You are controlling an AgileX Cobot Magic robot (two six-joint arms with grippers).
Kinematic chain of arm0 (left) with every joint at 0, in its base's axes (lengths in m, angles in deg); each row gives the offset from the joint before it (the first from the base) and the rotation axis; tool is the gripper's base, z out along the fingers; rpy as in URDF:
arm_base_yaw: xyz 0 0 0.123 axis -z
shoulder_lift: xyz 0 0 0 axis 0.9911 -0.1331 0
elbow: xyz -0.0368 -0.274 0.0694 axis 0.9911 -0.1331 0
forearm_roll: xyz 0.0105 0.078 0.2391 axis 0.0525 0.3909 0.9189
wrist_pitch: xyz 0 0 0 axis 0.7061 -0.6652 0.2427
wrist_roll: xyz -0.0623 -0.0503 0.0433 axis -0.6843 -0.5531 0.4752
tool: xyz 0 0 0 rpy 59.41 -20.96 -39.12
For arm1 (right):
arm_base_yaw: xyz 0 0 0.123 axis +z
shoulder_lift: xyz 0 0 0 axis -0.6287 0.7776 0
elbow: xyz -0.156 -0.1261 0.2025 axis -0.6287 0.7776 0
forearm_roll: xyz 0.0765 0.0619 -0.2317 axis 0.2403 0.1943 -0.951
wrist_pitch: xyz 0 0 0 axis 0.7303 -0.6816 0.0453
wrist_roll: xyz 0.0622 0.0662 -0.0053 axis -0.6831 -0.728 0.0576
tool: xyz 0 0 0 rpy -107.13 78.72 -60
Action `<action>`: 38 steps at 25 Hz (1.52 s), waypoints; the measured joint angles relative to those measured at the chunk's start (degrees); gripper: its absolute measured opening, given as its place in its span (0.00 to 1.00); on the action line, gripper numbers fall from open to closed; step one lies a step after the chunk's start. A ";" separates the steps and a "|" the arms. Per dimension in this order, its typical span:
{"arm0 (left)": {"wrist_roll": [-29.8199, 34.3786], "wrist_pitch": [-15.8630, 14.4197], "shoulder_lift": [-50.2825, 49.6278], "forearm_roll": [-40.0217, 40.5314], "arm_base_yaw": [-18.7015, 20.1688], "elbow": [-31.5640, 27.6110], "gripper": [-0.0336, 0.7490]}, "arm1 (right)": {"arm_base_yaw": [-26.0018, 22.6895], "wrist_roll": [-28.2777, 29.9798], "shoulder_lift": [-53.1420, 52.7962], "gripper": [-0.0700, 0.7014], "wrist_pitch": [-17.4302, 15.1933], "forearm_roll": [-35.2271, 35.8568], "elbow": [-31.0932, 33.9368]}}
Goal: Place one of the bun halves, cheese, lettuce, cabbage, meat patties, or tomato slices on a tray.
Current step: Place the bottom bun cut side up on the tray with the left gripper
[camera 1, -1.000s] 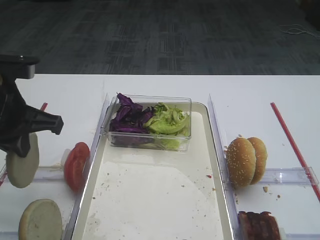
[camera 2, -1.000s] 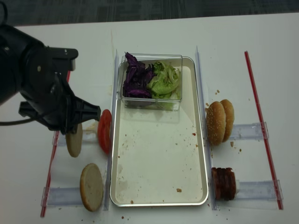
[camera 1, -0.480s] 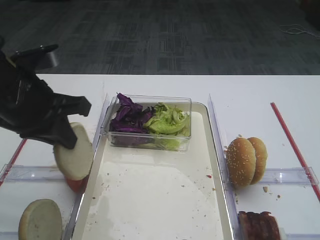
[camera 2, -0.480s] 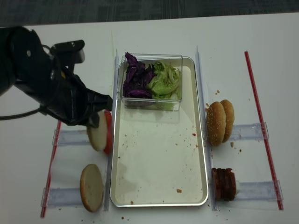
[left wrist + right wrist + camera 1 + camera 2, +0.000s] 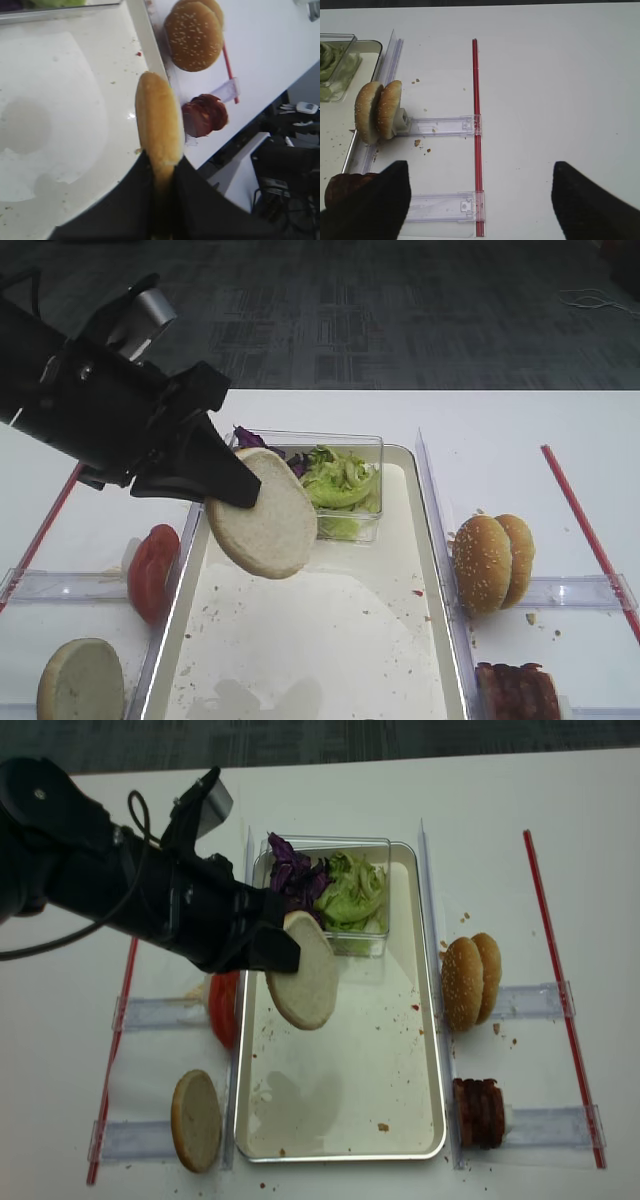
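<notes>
Step in hand: carry. Left gripper (image 5: 232, 490) pinches one of the bun halves (image 5: 263, 514) by its edge, jaws clamped tight, bun tilted in air above the tray (image 5: 420, 580). Right gripper (image 5: 479, 200): jaws spread, nothing held. Next, by judgement: lower, level, release onto tray floor.

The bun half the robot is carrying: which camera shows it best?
The exterior high view: the bun half shows its whole pale cut face, pinched in the left gripper above the tray. The realsense view shows it smaller, the left wrist view only edge-on, the right wrist view not at all.
</notes>
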 joint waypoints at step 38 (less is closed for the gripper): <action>10.38 1.04 -21.26 -6.53 2.50 0.19 0.11 | 0.00 0.11 0.00 0.88 -0.20 0.00 0.00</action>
